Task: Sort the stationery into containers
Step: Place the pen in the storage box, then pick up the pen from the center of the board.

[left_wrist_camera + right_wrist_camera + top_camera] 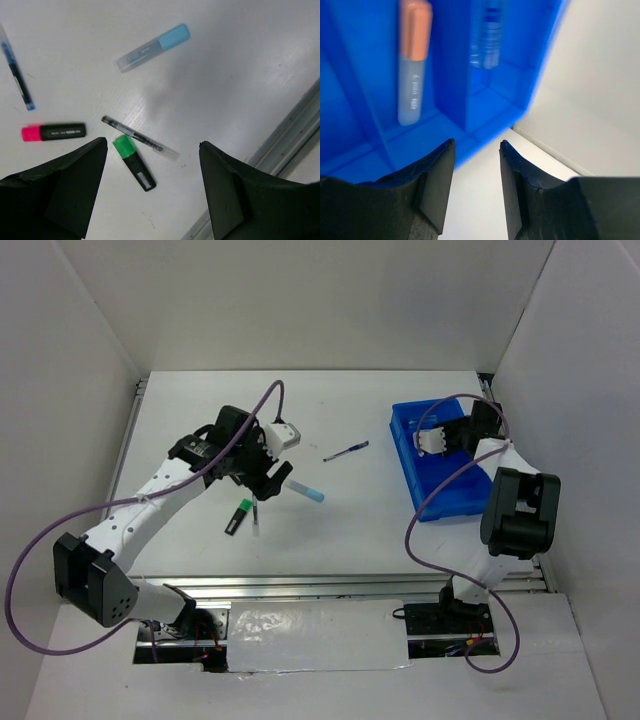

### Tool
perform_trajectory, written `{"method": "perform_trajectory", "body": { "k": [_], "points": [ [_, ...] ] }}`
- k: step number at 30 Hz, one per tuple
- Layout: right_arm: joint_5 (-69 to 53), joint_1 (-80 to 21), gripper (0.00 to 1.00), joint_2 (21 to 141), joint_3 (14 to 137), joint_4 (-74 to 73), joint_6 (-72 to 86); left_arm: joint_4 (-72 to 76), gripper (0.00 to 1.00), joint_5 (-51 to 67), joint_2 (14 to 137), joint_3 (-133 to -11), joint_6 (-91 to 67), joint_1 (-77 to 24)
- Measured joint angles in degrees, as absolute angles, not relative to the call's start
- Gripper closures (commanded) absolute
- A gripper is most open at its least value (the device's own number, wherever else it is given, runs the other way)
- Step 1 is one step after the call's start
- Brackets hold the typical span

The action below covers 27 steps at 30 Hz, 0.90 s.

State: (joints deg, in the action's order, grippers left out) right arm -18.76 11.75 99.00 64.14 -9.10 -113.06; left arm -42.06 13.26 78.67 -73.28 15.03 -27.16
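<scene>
My left gripper (268,478) is open and empty, hovering above the scattered stationery. Its wrist view shows a light-blue marker (152,48), a thin blue pen (16,75), a pink-capped black highlighter (53,132), a green-capped black highlighter (134,162) and a slim grey pen (140,138) lying on the table between and beyond the fingers. From the top I see the light-blue marker (305,490), green highlighter (238,517) and blue pen (346,451). My right gripper (440,440) is open and empty over the blue tray (440,490).
In the right wrist view the tray (350,125) holds an orange-capped marker (413,60) in one compartment and a clear pen (486,40) in the neighbouring one. A metal rail (280,145) runs along the table edge. White walls enclose the table.
</scene>
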Motion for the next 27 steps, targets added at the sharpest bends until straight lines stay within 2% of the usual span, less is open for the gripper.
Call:
{"method": "perform_trajectory", "body": {
  "k": [2, 5, 7, 9, 15, 19, 27],
  "points": [
    [-19.94, 11.60, 0.53, 97.14, 64.10, -9.65, -110.15, -39.88, 0.19, 11.90, 79.40, -72.99, 17.39, -28.29],
    [-22.57, 11.11, 0.54, 91.90, 64.14, -10.13, -102.43, -36.99, 0.30, 12.51, 83.24, -73.56, 21.85, -29.28],
    [-24.58, 10.85, 0.54, 87.64, 64.42, -11.20, -95.64, -36.34, 0.41, 13.87, 87.59, -75.02, 25.58, -29.58],
    [-26.46, 10.85, 0.55, 83.57, 65.41, -12.45, -87.55, -36.45, 0.47, 15.42, 92.84, -77.60, 29.45, -29.80],
    [-34.50, 13.17, 0.54, 73.41, 69.23, -17.19, -58.59, -40.84, 0.46, 21.21, 108.57, -89.80, 39.62, -30.48],
    [-40.47, 17.61, 0.54, 67.75, 68.60, -20.73, -42.70, -43.07, 0.44, 23.07, 114.15, -94.13, 44.16, -30.94],
    [-46.57, 21.12, 0.53, 61.36, 62.89, -25.21, -28.16, -49.01, 0.35, 24.08, 121.32, -98.24, 52.42, -32.56]
  ]
}}
